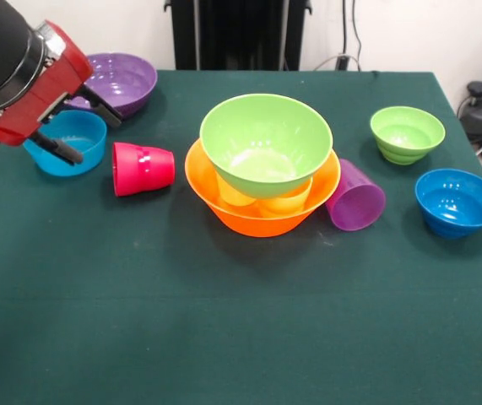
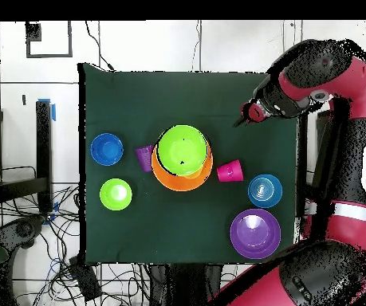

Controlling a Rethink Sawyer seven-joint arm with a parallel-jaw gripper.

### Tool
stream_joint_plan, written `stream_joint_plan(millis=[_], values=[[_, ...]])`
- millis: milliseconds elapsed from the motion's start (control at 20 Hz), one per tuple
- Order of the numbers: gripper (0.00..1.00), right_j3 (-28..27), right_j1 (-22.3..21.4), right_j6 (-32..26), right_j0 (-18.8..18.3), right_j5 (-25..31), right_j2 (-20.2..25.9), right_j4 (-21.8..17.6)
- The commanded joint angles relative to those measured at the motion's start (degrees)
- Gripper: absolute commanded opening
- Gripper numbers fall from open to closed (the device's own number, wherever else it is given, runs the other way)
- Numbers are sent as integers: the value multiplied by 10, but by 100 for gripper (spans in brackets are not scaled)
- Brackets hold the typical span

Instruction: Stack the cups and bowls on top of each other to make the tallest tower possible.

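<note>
The large orange bowl [image 1: 224, 207] [image 2: 161, 178] stands mid-table as the tower's base. The large lime green bowl [image 1: 266, 135] [image 2: 183, 148] sits in it, propped on yellow cups [image 1: 284, 201] that show only partly under it. A red-pink cup [image 1: 143, 169] [image 2: 230, 170] lies on its side to the left. On the right a purple cup [image 1: 355, 198] [image 2: 144, 156] lies tipped against the orange bowl. My gripper [image 1: 97, 141] [image 2: 242, 119] hangs open and empty, raised above the table well in front of the left small blue bowl [image 1: 65, 143] [image 2: 265, 190].
A large purple bowl [image 1: 122, 80] [image 2: 255, 233] stands at the far left corner. A small lime green bowl [image 1: 407, 133] [image 2: 116, 194] and another small blue bowl [image 1: 457, 201] [image 2: 107, 149] stand on the right. Green cloth covers the table [image 1: 224, 337].
</note>
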Motion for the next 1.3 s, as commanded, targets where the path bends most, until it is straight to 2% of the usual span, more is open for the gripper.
stream_joint_plan(millis=[50, 200, 600, 1150, 1300], values=[[100, -5, 16, -151, 8, 0, -35, -39], [100, 0, 34, -144, 4, 6, -32, -24], [100, 7, 51, -119, 4, 44, -29, 4], [100, -49, 73, -156, 15, 137, -27, -28], [100, -52, 77, -161, 14, 145, -26, -34]])
